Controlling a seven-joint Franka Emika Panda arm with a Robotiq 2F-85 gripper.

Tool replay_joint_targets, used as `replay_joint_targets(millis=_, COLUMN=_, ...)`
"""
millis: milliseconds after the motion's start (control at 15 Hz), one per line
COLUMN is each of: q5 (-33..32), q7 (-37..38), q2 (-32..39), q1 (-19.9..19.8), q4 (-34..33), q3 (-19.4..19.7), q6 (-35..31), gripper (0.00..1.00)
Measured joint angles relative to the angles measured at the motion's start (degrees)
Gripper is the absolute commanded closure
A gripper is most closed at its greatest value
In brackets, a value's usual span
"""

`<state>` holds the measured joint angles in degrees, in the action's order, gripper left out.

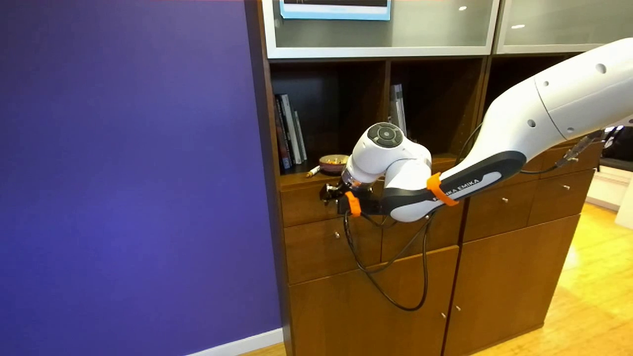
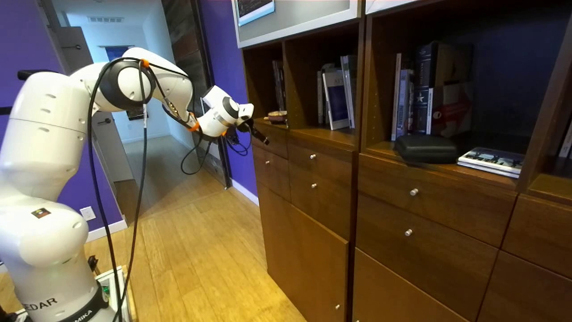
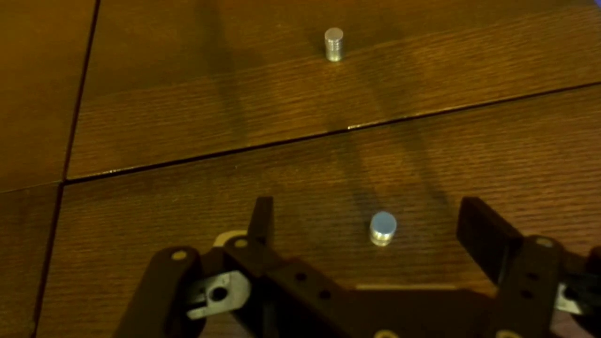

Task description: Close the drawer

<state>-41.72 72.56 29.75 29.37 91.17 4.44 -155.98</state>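
Black two-fingered claw (image 3: 366,211), spread wide, gripping nothing, faces the broad reddish-brown wooden drawer (image 3: 324,183), seemingly closed straight ahead on the brown wooden cabinet (image 1: 366,311) edge beside the purple wall (image 1: 138,178), its silvery cylindrical knob (image 3: 382,225) seen between the fingertips (image 3: 486,234).

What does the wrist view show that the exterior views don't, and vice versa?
Wrist view only: a clear look at the gripper standing open, the silvery knob of the drawer framed between its fingers.

Exterior views only: the white arm, the bowl, the books and the cabinet doors.

Shared: the gripper, the drawer's front and the neighbouring drawer front with a matching knob.
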Motion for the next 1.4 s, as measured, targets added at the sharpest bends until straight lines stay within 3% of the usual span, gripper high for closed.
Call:
replay_joint_targets(millis=133, q5=4.7, q7=-3.5, q2=0.0, q1=-1.2, q4=0.3, q3=-3.1, q6=3.8, gripper=0.00)
replay_joint_targets(millis=467, q5=18.8, q7=-16.1, q2=-3.6, q1=-2.6, q4=0.2, q3=-9.2, q6=23.4, gripper=0.00)
replay_joint_targets(millis=800, q5=31.5, q7=-34.2, q2=-11.6, q1=-7.5, q4=1.2, q3=-13.4, q6=40.0, gripper=0.00)
replay_joint_targets(millis=1067, q5=39.1, q7=-45.1, q2=-19.6, q1=-11.7, q4=5.9, q3=-14.0, q6=47.7, gripper=0.00)
replay_joint_targets(millis=1400, q5=42.9, q7=-50.5, q2=-31.2, q1=-15.3, q4=16.2, q3=-13.9, q6=49.9, gripper=0.00)
